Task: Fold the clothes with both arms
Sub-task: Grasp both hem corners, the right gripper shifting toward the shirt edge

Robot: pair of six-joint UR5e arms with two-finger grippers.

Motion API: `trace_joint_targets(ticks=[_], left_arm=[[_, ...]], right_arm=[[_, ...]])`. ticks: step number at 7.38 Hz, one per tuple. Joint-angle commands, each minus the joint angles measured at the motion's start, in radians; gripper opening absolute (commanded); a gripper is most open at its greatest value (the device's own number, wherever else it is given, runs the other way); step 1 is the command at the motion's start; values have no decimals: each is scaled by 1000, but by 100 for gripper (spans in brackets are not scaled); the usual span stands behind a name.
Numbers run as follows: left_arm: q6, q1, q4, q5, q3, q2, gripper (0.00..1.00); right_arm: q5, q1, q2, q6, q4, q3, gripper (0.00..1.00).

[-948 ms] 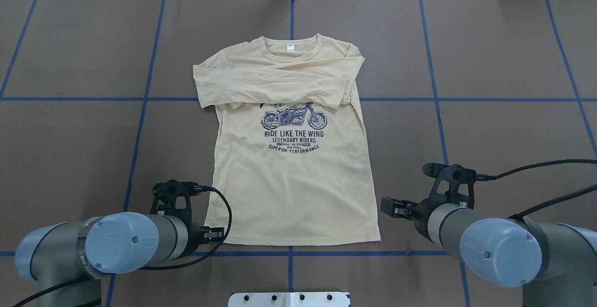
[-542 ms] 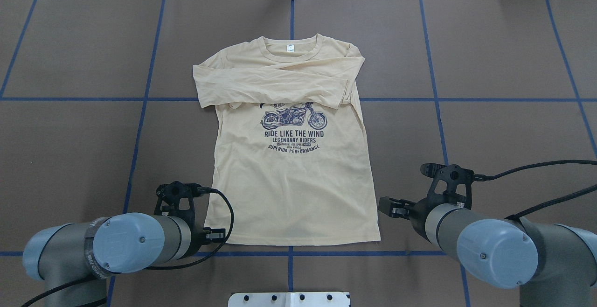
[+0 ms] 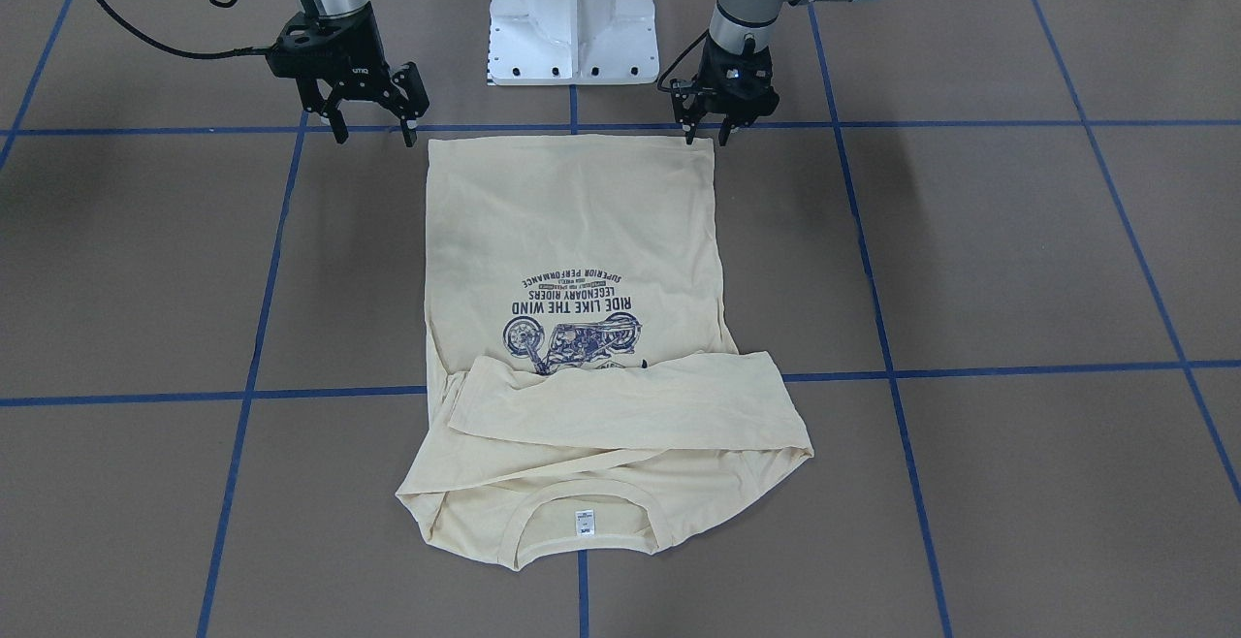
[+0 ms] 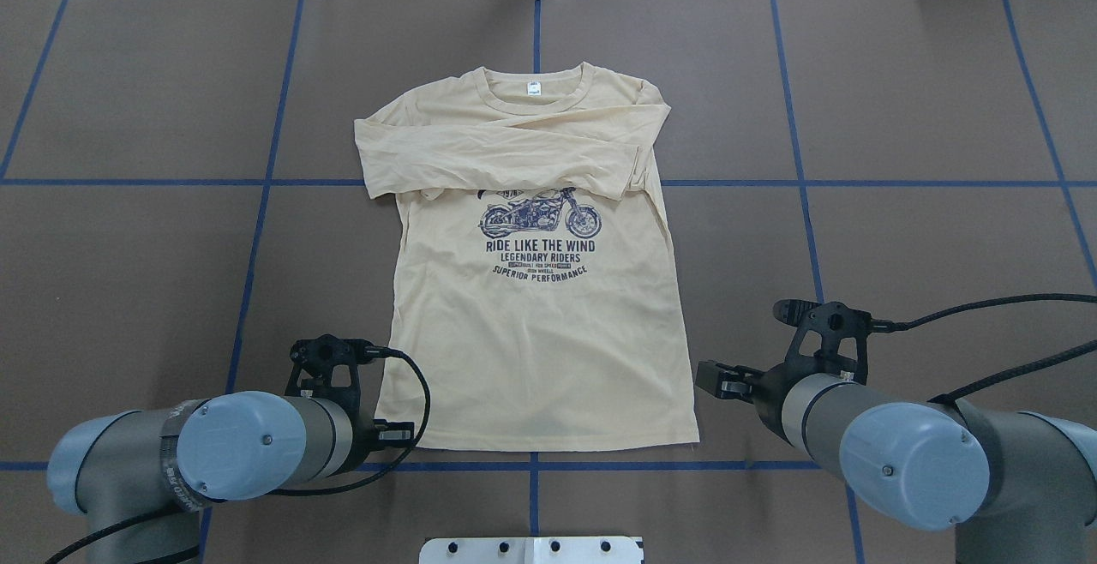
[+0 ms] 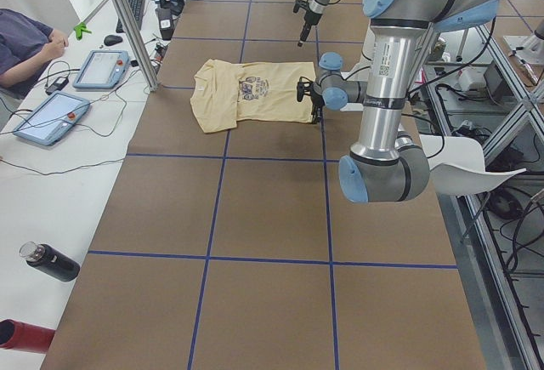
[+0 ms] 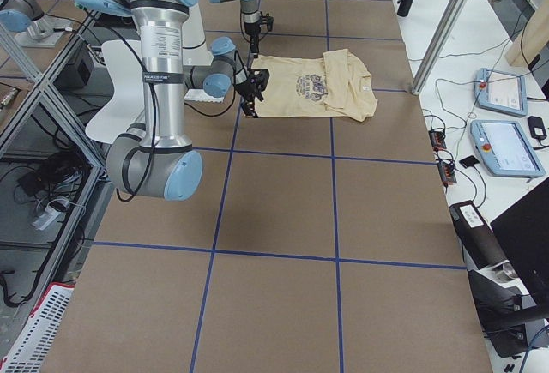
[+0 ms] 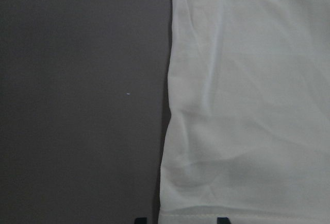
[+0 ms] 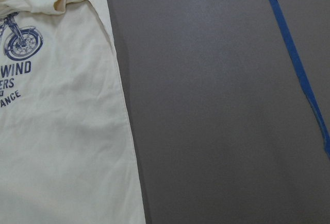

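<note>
T-shirt [image 4: 540,350] lies flat on brown table [image 4: 900,101] directly in front of white base [image 3: 572,27], print [image 4: 538,234] face up, hem toward the base, collar and neck tag [image 4: 534,89] on the side far from it. Both sleeves [image 4: 506,157] are folded across the chest and cover the top edge of the print. Shirt position and creases are unchanged against the frames 0.9 s and 0.5 s back. Left gripper [image 3: 706,137] is at the hem corner on the base's left, pointing down. Fingers [image 7: 140,220] are apart, and the wrist view shows the shirt's side edge and hem running between the two tips. Contact with the cloth: cannot tell. Left arm [image 4: 240,446] has shifted slightly inward toward the base's centre line since 0.9 s ago. Right gripper [image 3: 373,132] is off the other hem corner, on the base's right, fingers spread wide, the inner one just beside the cloth over bare table. Its wrist view shows only shirt edge, table and blue tape [image 8: 294,54]. Right arm [image 4: 913,465] moved a little inward between 0.9 s and 0.5 s ago, with no visible change after that.
</note>
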Motion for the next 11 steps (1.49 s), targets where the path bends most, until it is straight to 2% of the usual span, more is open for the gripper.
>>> trace_joint_targets(ticks=[1,4,5,7,11], left_arm=[[-1,0,0,0,8,0,51],[-1,2,-2,0,22,-2,49],[-2,2,-2,0,22,-3,42],[-2,2,-2,0,19,-6,0],[5,2,1,-5,-10,-3,0]], right_arm=[[0,-1,0,-1,0,0,100],[0,0,1,0,0,2,100],[0,0,1,0,0,2,100],[0,0,0,0,0,2,100],[-2,-6,1,14,0,-2,100]])
